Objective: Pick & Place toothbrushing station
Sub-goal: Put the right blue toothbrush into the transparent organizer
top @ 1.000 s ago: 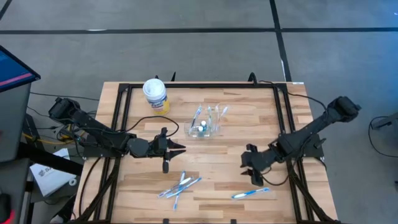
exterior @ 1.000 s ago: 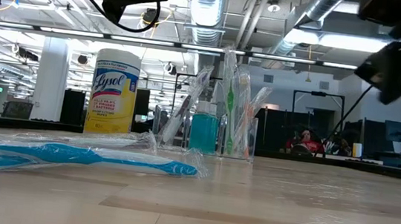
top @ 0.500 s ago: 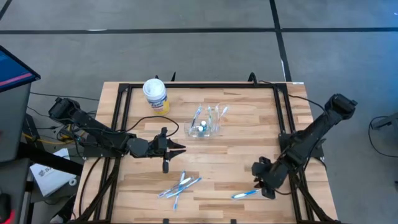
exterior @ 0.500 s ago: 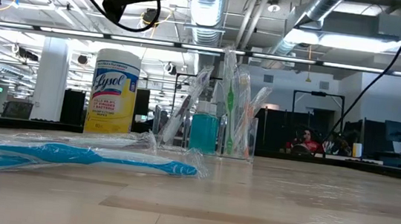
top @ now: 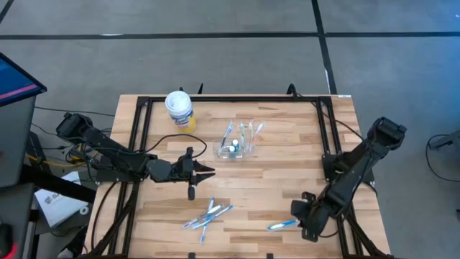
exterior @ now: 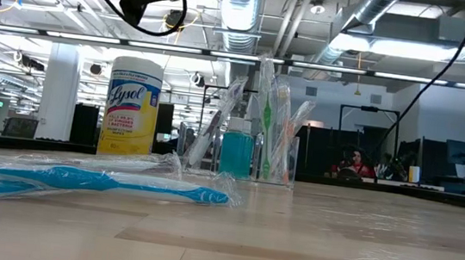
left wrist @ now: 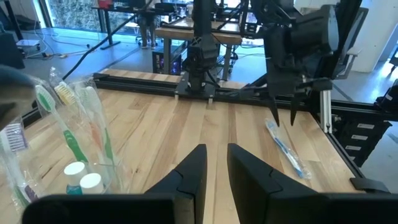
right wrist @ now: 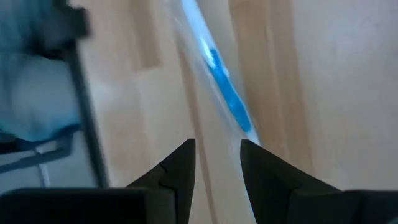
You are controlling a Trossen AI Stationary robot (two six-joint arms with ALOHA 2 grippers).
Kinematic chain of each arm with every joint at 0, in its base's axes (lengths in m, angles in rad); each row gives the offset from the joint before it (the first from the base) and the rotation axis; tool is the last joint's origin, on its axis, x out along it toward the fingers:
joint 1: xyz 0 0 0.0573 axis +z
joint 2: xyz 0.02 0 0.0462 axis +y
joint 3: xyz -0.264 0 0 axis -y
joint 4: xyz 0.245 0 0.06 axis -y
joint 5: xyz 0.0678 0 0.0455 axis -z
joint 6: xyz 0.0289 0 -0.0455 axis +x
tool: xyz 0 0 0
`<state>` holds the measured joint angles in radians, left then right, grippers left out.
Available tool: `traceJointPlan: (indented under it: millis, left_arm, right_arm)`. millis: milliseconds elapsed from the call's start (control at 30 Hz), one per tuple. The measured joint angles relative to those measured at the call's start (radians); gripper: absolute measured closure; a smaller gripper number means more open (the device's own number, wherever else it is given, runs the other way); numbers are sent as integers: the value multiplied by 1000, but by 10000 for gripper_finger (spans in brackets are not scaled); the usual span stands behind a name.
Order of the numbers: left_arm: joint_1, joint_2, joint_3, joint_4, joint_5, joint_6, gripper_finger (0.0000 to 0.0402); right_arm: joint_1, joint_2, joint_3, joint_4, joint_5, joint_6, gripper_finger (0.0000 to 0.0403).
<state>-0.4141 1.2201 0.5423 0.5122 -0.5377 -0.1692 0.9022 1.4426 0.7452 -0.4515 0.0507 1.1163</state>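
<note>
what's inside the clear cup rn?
The clear cup holds several upright toothbrushes, white and green among them, plus teal bottles with white caps. How many brushes there are is hard to tell: they overlap, and the cup's bottom is hidden behind them.

Two matte-black jointed arms [top: 122,162] with boxy segments; black cables trail along them; tapered black fingers [left wrist: 189,171] end each.

A: Lighting? Even and bright from overhead; in the low view ceiling strips [exterior: 223,53] glare white, and shadows on the desk [top: 251,194] are soft.

B: Sharpness? The right wrist view is smeared; its blue toothbrush [right wrist: 227,93] is blurred.
</note>
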Motion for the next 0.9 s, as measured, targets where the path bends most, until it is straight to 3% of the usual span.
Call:
traceJointPlan:
  millis: [300,900]
  left_arm:
    - [0,0,0,6,0,7,344]
    - [0,0,0,6,0,7,344]
  right_arm:
    - [-1,113,106,-185,-28,-24,285]
    - [0,204,125,-236,-80,-39,285]
